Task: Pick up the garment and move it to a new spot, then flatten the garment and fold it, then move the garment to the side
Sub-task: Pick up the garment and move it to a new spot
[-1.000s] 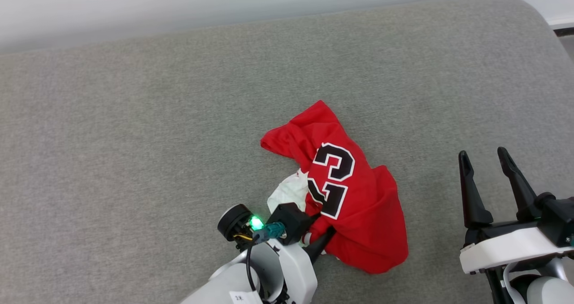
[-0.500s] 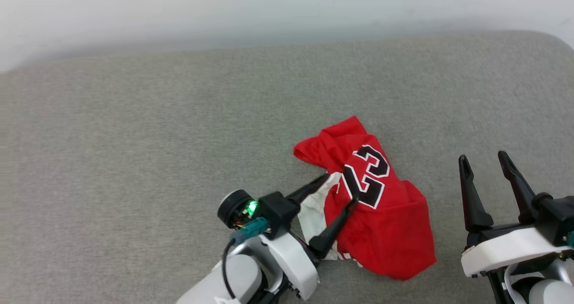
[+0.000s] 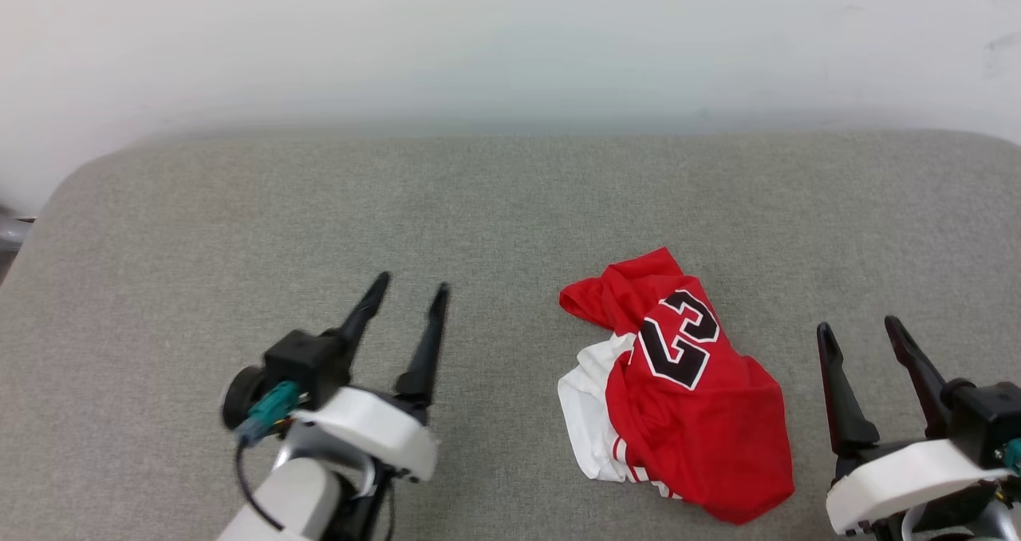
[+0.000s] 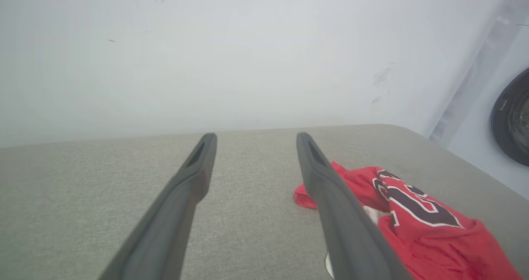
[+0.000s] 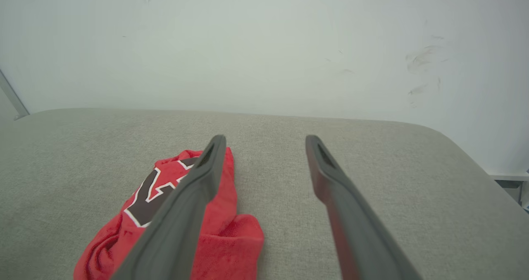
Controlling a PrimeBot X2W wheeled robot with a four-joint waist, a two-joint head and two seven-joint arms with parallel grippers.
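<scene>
Garment (image 3: 694,413): red jersey, lying in a crumpled heap right of centre on the grey fabric-covered desk (image 3: 239,222), toward the near edge. The black "23" (image 3: 682,337) faces up, a white sleeve (image 3: 586,413) spills out on its left side, and striped trim (image 3: 630,469) shows at the near hem. Judged light, limp and thin. It will drape and stretch rather than hold its shape, and a pinch may catch several layers at once. It is not fragile, and the woven cover should give some drag. Best holds look like the exposed sleeve edge or the raised red fold at the far end. Shoulder seams and hem corners are buried, so flattening likely needs the heap lifted and shaken out. Left end effector (image 3: 412,282): fingers spread, empty, well apart to the garment's left. Right end effector (image 3: 857,325): fingers spread, empty, just beside the garment's right. A pale wall (image 3: 510,46) stands behind the desk. No obstruction lies between either end effector and the cloth.
</scene>
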